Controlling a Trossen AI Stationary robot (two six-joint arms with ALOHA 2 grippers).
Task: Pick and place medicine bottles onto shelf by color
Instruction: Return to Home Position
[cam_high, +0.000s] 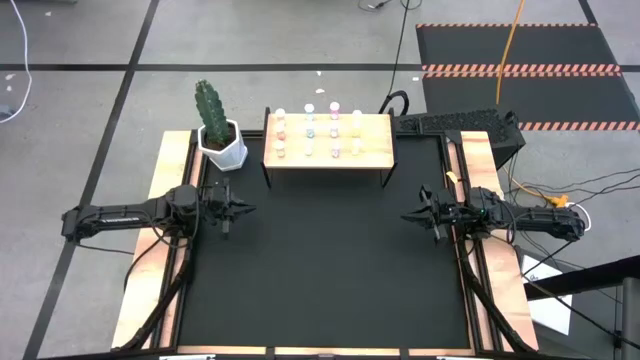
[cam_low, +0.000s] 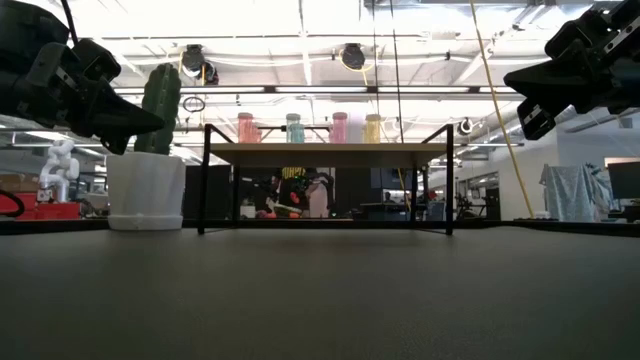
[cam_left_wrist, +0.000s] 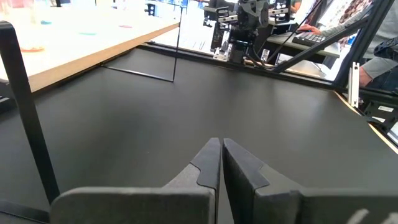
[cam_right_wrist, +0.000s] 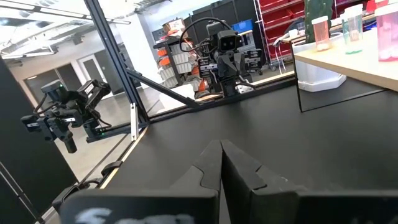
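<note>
The shelf (cam_high: 375, 150), a light wooden board on thin black legs, stands at the table's far middle. Several medicine bottles (cam_high: 309, 131) with white caps stand upright on its top in rows; the low view shows pink, blue, pink and yellow ones (cam_low: 295, 127). My left gripper (cam_high: 248, 210) hovers shut over the mat's left side, pointing toward the table's right, with nothing in it (cam_left_wrist: 221, 149). My right gripper (cam_high: 407, 215) hovers shut over the right side, pointing left, also with nothing in it (cam_right_wrist: 221, 147). Both are nearer than the shelf and apart from it.
A white pot with a green cactus (cam_high: 221, 146) stands just left of the shelf. The black mat (cam_high: 320, 270) lies bare between the arms and toward the near edge. Wooden rails (cam_high: 165, 180) run along both sides. A black device (cam_high: 460, 122) sits at the far right.
</note>
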